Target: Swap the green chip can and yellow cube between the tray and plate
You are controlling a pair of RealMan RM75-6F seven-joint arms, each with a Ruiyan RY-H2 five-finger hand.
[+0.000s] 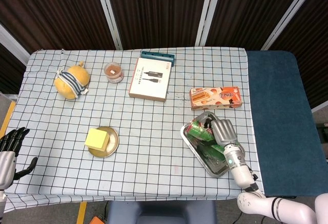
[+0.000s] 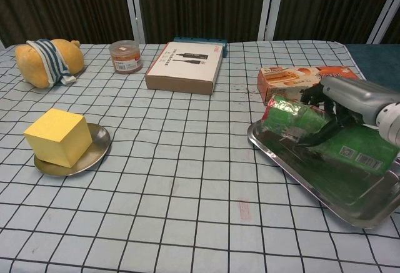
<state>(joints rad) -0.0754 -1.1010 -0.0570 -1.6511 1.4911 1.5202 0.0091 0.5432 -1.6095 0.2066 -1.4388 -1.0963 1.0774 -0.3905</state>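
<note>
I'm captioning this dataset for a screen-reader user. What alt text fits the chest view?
The robot's right hand grips a green chip can just above a metal tray on a checked tablecloth. At left, a yellow cube sits on a small round plate; a plush toy, jar and two boxes stand behind.

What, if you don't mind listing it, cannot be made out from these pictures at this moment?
- Right hand over the green chip can: chest view leaves unclear exactly how the fingers grip it; in head view the hand hides the contact.
- Left hand: cut off by the head view's left edge; absent from chest view.
- Small teal box: mostly hidden behind the flat brown box.
- Printing on the orange snack carton: too small.
</note>
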